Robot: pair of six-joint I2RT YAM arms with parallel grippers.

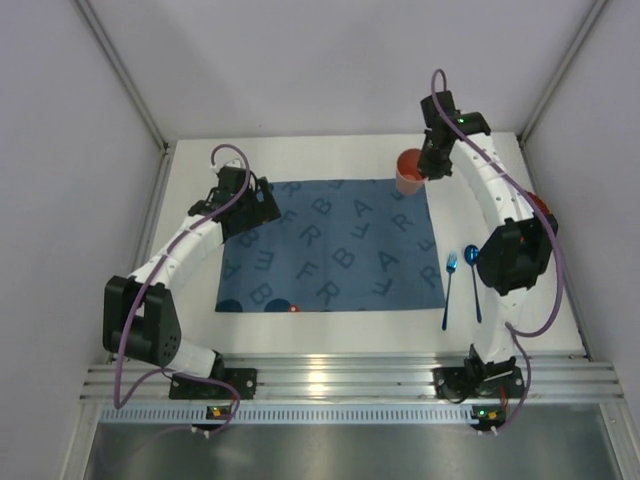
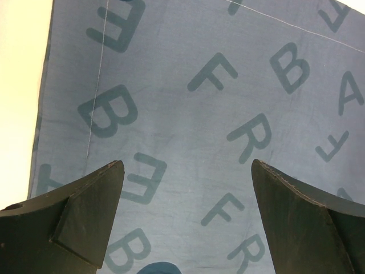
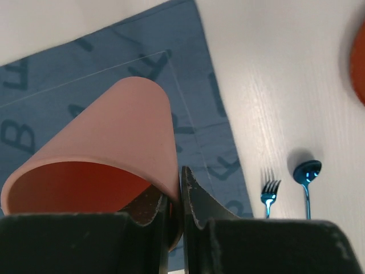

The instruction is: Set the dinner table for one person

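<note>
You worked in a lab test cell, not a home: plain white panels (image 1: pixel 320 60) walled the dinner table (image 1: pixel 320 158), with the left arm (image 1: pixel 175 255) and right arm (image 1: pixel 490 190) bolted to the aluminium rail (image 1: pixel 340 380) at its near edge.

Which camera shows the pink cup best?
The right wrist camera. The pink cup fills its picture, big and close, its rim wall pinched in the right gripper. The top camera shows it only small, at the blue mat's far right corner. The left wrist camera shows only mat, no cup.
</note>
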